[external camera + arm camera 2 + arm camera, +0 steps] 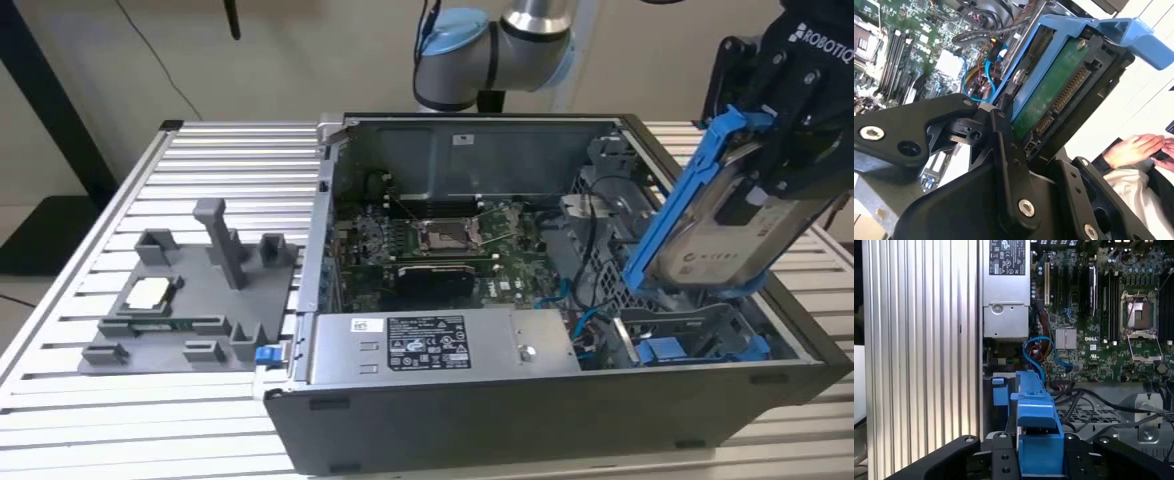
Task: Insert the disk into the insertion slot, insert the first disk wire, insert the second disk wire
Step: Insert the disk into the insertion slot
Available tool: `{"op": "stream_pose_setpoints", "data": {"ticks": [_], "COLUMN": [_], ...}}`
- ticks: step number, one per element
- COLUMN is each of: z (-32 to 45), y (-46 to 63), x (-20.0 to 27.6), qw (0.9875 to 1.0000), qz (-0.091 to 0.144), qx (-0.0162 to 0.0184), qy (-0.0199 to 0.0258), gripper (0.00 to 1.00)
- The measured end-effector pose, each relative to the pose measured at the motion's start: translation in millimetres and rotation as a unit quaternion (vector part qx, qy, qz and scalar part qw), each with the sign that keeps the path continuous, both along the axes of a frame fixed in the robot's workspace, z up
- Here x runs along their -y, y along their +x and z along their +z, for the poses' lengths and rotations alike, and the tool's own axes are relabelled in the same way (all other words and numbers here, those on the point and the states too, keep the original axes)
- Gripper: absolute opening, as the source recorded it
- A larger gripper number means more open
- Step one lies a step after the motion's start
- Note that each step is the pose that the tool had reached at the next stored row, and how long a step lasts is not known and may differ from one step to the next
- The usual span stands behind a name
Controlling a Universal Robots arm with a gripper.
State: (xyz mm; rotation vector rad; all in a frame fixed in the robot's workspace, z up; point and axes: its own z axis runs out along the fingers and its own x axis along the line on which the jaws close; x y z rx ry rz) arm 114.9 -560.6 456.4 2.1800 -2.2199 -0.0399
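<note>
In the exterior view my gripper (781,150) is shut on the disk (727,235), a silver-grey drive in a bright blue carrier (681,190). I hold it tilted steeply, its lower end just above the insertion slot (687,335), the grey metal bay at the open case's right front corner. The second wrist view shows the disk's green circuit side (1054,92) and connector, clamped between black fingers (1004,145). The blue carrier (1036,427) stands over the perforated cage (1089,415) in the first wrist view. Loose blue wires (1031,352) curl beside the bay.
The open computer case holds a motherboard (441,240) and a power supply (427,345). A grey fixture tray (187,300) with small parts lies on the ribbed metal table (200,160) at the exterior view's left. A person's hand (1136,150) rests beyond the case.
</note>
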Motion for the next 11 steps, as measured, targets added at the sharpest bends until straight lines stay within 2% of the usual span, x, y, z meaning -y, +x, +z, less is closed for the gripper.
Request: {"op": "stream_pose_setpoints", "data": {"ticks": [6,11], "z": [-9.9,-18.8], "y": [8.4,9.1], "x": [0.0,0.5], "qw": [1.0,1.0], "qz": [0.0,0.002], "qx": [0.0,0.0], "qy": [0.0001,0.0], "gripper": [0.33,0.33]}}
